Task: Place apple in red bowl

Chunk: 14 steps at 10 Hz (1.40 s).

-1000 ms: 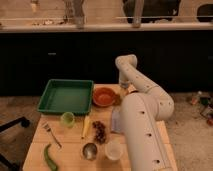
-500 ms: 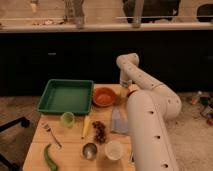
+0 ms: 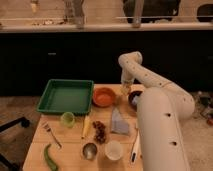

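The red bowl (image 3: 104, 96) sits on the wooden table just right of the green tray (image 3: 65, 95). My white arm rises from the lower right, bends at the back and comes down to the gripper (image 3: 125, 90). The gripper hangs low between the red bowl and a dark bowl (image 3: 134, 99), just off the red bowl's right rim. It is shut, and its own yellowish fingers show at its tip. The arm covers part of the dark bowl.
In front of the bowls lie a lime-green cup (image 3: 67, 119), a yellow wedge (image 3: 86, 127), a dark red bunch (image 3: 100, 131), a grey-blue pouch (image 3: 119, 122), a metal cup (image 3: 90, 150), a white cup (image 3: 113, 150), a fork (image 3: 51, 134) and a green pepper (image 3: 49, 156).
The gripper has risen slightly, still shut. Nothing on the table has moved.
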Tool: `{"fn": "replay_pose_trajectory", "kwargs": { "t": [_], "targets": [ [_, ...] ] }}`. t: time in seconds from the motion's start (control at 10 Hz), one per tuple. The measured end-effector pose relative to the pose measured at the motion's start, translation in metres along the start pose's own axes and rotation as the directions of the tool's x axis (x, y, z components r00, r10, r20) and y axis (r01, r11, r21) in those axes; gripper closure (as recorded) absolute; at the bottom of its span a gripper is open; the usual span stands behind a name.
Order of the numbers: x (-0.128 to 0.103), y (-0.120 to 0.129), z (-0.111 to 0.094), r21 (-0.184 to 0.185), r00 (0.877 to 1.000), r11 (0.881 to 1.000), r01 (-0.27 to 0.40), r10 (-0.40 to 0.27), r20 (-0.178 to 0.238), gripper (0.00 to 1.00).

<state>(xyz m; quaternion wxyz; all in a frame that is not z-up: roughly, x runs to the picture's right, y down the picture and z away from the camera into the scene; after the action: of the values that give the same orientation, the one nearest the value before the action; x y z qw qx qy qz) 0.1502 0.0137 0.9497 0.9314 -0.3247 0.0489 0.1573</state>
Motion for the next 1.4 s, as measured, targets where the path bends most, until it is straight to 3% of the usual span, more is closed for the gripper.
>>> {"fn": "replay_pose_trajectory", "kwargs": {
  "t": [1.1, 1.4],
  "targets": [
    [-0.012, 0.022, -0.054, 0.122, 0.994, 0.990, 0.074, -0.083, 0.074, 1.00],
    [-0.017, 0.029, -0.062, 0.122, 0.980, 0.985, 0.122, -0.139, 0.144, 1.00]
  ]
}}
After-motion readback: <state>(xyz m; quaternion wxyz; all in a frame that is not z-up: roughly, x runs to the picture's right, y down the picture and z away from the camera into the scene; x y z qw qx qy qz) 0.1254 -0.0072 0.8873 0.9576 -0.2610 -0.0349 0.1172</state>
